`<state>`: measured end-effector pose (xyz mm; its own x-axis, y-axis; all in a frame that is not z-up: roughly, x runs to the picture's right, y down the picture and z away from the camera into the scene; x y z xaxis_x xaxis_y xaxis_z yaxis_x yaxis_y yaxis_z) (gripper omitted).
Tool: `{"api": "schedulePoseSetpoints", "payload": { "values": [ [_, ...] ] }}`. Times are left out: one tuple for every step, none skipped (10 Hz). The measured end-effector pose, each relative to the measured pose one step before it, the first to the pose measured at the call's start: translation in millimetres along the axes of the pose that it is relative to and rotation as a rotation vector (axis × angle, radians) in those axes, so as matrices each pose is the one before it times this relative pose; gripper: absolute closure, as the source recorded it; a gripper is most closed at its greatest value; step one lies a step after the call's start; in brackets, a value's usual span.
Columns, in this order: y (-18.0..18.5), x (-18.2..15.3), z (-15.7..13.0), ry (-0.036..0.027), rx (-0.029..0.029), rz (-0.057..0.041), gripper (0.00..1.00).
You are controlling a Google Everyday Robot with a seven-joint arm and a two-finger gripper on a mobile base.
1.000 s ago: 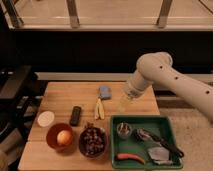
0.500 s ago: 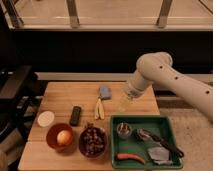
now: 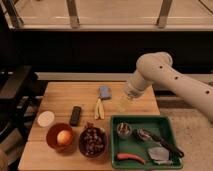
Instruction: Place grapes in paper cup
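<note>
The grapes are heaped in a dark bowl at the near edge of the wooden table, about 6 o'clock on the tabletop. The paper cup stands at 10 o'clock from them, well apart. An orange in a brown bowl sits between the two, just beside the grape bowl at its 9 o'clock.

The gripper hangs at 1 o'clock from the grapes, over the table near the far rim of the green tray. I cannot tell whether it is released or clenched.

Several things could go wrong from here:
- A reach down at a slant may catch the bowl's rim and shove the bowl towards the table edge.
- Too hard a squeeze would likely burst the fruit, while too soft a one may shed grapes in the air.
- The carry to the cup passes over the orange bowl and near the black remote-like object, where a low swing could knock either.
- The cup looks light, so a bunch let go off-centre may tip it.
</note>
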<state>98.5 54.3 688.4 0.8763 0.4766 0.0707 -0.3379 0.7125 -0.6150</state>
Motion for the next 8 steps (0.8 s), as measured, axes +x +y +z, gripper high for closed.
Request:
{"api": "schedulePoseSetpoints", "payload": {
  "values": [
    [0.00,-0.02,-0.03,0.00001,0.00008,-0.00008,0.20],
    [-0.06,0.01,-0.02,0.00009,0.00002,-0.00001,0.20],
    [-0.22,0.25,-0.21,0.00247,-0.00034,-0.00104,0.20],
    [0.62,-3.64,0.78,0.01154,-0.00159,-0.03039,0.20],
    [1.73,-6.17,2.64,0.00748,-0.00400,-0.02955,0.20],
    [4.57,-14.50,6.00,0.00985,-0.00887,-0.04836,0.20],
    [6.22,-16.81,8.54,0.00772,-0.00821,-0.04973,0.20],
    [5.48,-14.07,7.38,0.00179,-0.00210,-0.04439,0.20]
  ]
}}
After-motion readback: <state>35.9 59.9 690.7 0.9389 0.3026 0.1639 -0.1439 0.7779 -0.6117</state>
